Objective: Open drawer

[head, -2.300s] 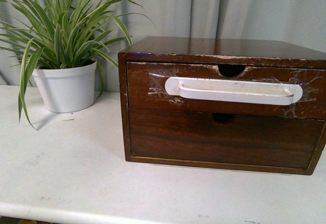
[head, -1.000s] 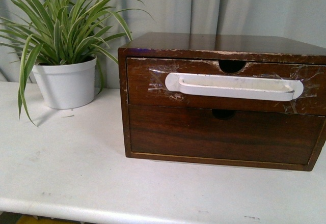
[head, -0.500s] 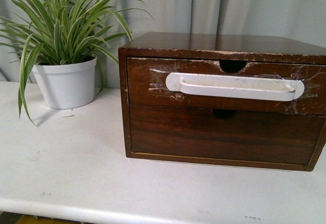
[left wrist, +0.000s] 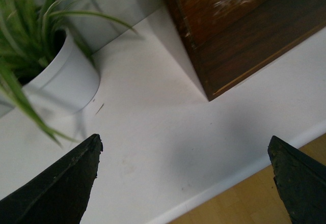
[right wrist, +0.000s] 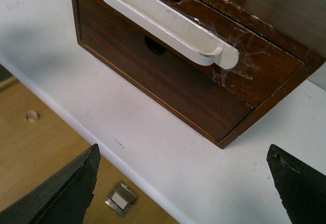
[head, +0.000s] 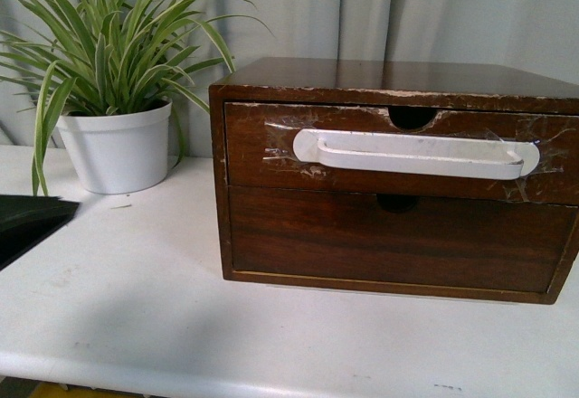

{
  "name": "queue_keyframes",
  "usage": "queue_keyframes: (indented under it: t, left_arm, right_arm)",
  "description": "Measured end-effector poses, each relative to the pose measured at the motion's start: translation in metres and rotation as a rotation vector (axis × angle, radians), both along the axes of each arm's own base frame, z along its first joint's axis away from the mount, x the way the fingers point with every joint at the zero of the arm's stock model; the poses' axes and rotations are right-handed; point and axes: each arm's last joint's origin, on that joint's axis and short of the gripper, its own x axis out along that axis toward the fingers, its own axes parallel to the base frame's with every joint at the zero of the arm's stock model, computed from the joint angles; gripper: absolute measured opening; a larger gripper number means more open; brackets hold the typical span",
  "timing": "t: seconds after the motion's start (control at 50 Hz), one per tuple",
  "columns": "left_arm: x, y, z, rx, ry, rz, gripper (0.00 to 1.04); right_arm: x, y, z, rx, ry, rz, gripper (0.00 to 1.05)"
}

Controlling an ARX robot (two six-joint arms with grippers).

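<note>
Although cropped at frame edge left of the closed drawer (head: 362, 185), the left hand (left wrist: 184, 140) is spread wide; right hand (right wrist: 184, 147) likewise.

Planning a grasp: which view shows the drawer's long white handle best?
The front view: the long white handle taped to the dark brown wooden drawer shows whole, end to end. The right wrist view shows most of it, one end cropped. The left wrist view catches only a tip.
</note>
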Motion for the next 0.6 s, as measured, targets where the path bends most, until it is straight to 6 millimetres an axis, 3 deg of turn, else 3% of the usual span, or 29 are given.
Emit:
queue_keyframes:
  t: [0.34,0.6]
  left_arm:
    - [0.051,-0.051,0.041,0.174,0.066,-0.384,0.99]
    - [0.08,-0.091,0.054,0.334,0.201,-0.613,0.99]
  right_arm:
    - [0.031,0.017,0.027,-0.245,0.007,0.172,0.96]
    - [0.056,0.029,0.039,-0.412,0.029,0.293,0.96]
